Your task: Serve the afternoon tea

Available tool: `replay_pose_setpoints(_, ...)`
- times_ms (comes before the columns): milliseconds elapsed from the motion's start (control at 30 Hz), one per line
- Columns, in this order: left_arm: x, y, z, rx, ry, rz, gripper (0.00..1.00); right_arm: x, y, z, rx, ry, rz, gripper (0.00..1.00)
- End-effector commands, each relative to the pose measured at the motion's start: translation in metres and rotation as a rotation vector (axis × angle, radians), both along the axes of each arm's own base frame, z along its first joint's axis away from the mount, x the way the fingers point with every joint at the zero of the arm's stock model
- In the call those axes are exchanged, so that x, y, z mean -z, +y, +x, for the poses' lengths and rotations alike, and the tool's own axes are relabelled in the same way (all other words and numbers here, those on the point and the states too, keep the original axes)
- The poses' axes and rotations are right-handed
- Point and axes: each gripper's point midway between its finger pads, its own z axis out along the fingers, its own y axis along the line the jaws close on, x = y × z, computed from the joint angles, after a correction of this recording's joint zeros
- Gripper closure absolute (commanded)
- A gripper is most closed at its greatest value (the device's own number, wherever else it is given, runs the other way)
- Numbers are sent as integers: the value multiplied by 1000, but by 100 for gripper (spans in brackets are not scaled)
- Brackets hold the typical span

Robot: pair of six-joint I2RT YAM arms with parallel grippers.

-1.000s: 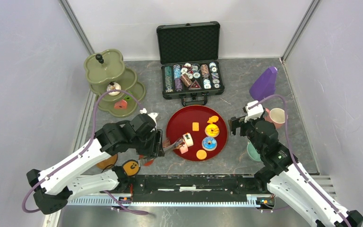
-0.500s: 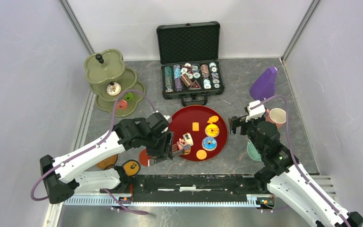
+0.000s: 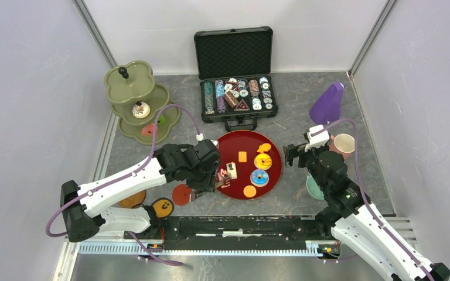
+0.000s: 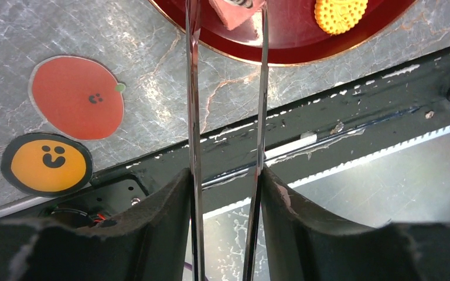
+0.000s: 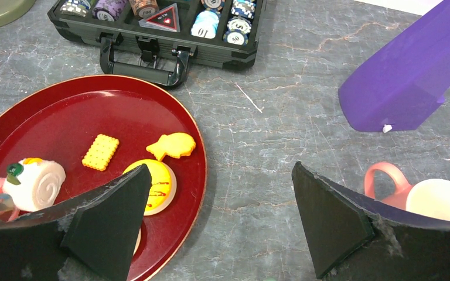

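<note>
Tongs (image 4: 194,88) shifted right, cake slice (image 4: 233,13) pointing left

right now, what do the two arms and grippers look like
left arm and right arm: white links, black joints, a purple cable looping along each. left gripper and right gripper: two black wedge-shaped fingers each, padded, with rough frayed edges.

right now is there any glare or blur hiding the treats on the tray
Top view: even light, sharp, only soft shadows, the tray clear. Left wrist view: the tongs gleam, and the cake slice is cut off by the top edge. Right wrist view: dark fingers block the tray's near part; the rest is sharp.
</note>
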Motion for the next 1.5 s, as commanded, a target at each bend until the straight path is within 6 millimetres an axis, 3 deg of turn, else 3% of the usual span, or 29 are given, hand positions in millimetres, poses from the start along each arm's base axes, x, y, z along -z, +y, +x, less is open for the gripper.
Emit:
replay_pose_setpoints(0, -15, 0, 14, -53, -77, 2, 52, -6, 1, 2, 5, -34, 22, 2)
replay_pose_setpoints(133, -20, -1, 13, -47, -80, -14, 63, -5, 1, 2, 5, -31, 23, 2)
replay_pose_setpoints(400, -33, 8, 16, -56, -119, -12, 67, -2, 2, 3, 4, -26, 22, 2)
replay_pose_setpoints(500, -48, 23, 25, -70, -183, 45, 67, -1, 2, 2, 3, -23, 20, 2)
replay_pose_setpoints(633, -83, 64, 54, -139, -381, 208, 66, -2, 1, 2, 9, -27, 21, 2)
replay_pose_setpoints(733, -93, 87, 75, -166, -500, 345, 66, -2, 1, 3, 7, -28, 22, 2)
replay_pose_setpoints(800, -94, 91, 90, -170, -557, 436, 65, -1, 3, 3, 3, -22, 19, 2)
replay_pose_setpoints(900, -88, 84, 115, -163, -609, 517, 65, -3, 4, 4, -4, -19, 21, 2)
replay_pose_setpoints(1067, -78, 73, 177, -199, -709, 689, 65, -4, 4, 4, -2, -21, 20, 2)
replay_pose_setpoints(1233, -48, 70, 237, -226, -708, 872, 65, -2, 2, 3, 3, -13, 12, 2)
replay_pose_setpoints(1333, -28, 62, 264, -224, -684, 900, 65, 0, 1, 3, 7, -9, 5, 2)
replay_pose_setpoints(1467, -20, 67, 291, -254, -675, 936, 65, 2, 1, 2, 7, -5, 4, 2)
